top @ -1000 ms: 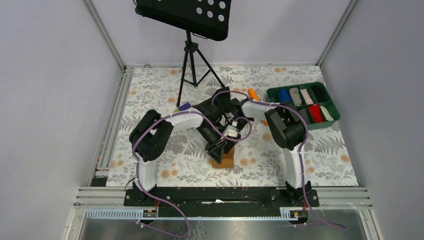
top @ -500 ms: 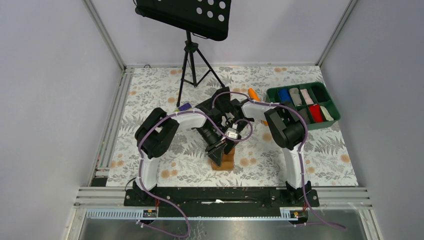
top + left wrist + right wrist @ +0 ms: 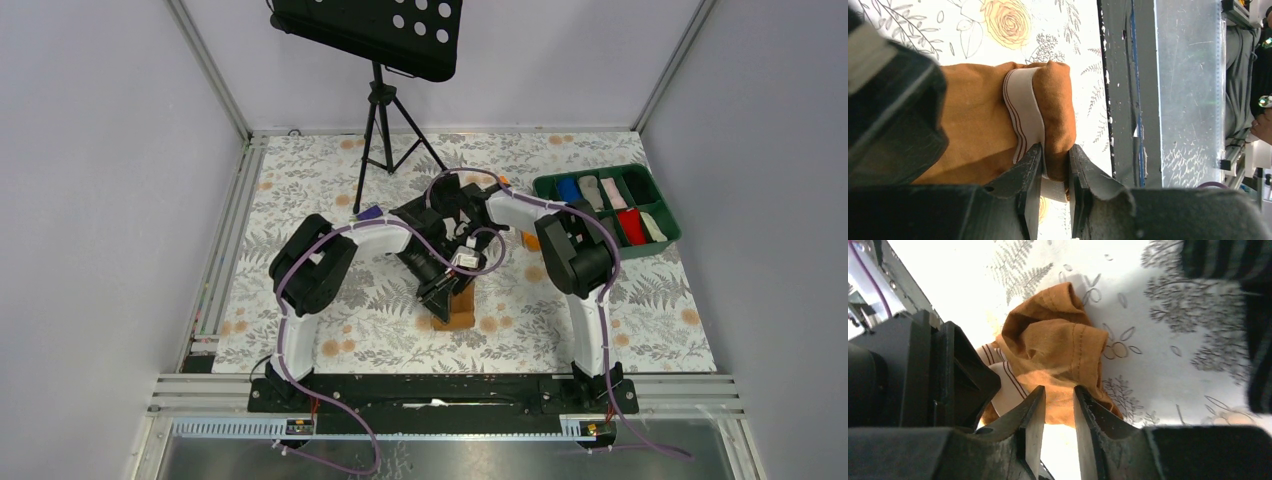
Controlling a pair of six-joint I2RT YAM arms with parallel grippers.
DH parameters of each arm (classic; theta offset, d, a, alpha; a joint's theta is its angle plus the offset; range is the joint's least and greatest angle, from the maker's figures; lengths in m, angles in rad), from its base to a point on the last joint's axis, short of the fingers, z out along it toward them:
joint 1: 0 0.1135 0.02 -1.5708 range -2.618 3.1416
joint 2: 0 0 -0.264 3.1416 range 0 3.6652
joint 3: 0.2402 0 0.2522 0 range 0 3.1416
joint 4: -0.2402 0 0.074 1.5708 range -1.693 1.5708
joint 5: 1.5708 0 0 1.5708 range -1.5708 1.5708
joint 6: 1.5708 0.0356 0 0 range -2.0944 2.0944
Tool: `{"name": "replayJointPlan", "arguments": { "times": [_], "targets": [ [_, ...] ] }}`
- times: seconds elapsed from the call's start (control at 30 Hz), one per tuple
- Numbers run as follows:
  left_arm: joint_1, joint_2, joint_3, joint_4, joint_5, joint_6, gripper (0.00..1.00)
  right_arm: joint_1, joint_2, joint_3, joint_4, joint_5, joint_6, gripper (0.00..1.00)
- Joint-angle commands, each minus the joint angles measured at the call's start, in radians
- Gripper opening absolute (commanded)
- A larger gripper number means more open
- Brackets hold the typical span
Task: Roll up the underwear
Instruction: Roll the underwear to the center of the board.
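The caramel-brown underwear [image 3: 459, 307] lies bunched on the floral table, just in front of both arms' wrists. In the left wrist view its pale waistband [image 3: 1023, 107] curves over the brown fabric [image 3: 973, 125]. My left gripper [image 3: 1055, 148] is shut on a thick brown fold at the waistband's edge. In the right wrist view the underwear [image 3: 1055, 342] sits crumpled past my right gripper [image 3: 1059, 390]. Its jaws stand narrowly apart with brown fabric between the tips. The left gripper's black body [image 3: 923, 370] is right beside it.
A green bin [image 3: 590, 172] with several rolled garments stands at the right. A black tripod stand [image 3: 378, 130] is at the back. A dark part of the left arm [image 3: 1243, 285] lies close by on the right wrist's side. The table's metal front rail [image 3: 1158, 100] is near the underwear.
The underwear has shifted a little away from the front edge and to the right with the left gripper. The right arm's wrist has drawn back toward the far side.
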Motion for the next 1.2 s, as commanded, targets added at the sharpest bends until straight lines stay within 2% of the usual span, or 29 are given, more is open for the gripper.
{"name": "replayJointPlan", "arguments": {
  "times": [0.0, 0.07, 0.23, 0.43, 0.63, 0.8, 0.97, 1.17],
  "targets": [
    [-0.012, 0.006, -0.036, -0.029, -0.004, 0.023, 0.00, -0.052, -0.080, 0.102, 0.093, 0.137, 0.017, 0.35],
    [-0.012, -0.005, -0.040, -0.041, 0.016, 0.044, 0.00, -0.054, -0.039, 0.094, 0.097, 0.136, 0.013, 0.35],
    [-0.014, -0.044, -0.046, -0.076, 0.044, 0.060, 0.00, -0.067, -0.032, 0.071, 0.065, 0.007, -0.006, 0.34],
    [-0.014, -0.052, -0.040, -0.081, 0.047, 0.023, 0.00, -0.095, -0.099, 0.104, 0.049, 0.026, -0.026, 0.34],
    [-0.003, 0.046, 0.048, -0.161, 0.060, 0.051, 0.00, -0.179, -0.240, 0.215, 0.000, 0.136, -0.068, 0.40],
    [0.012, 0.124, 0.108, -0.180, 0.073, 0.056, 0.00, -0.278, -0.394, 0.243, 0.021, 0.260, -0.049, 0.42],
    [0.021, 0.194, 0.148, -0.183, 0.059, 0.048, 0.00, -0.367, -0.606, 0.141, 0.136, 0.299, 0.001, 0.44],
    [0.039, 0.248, 0.148, -0.117, -0.007, -0.015, 0.00, -0.362, -0.916, -0.190, 0.314, 0.076, 0.059, 0.48]
  ]
}}
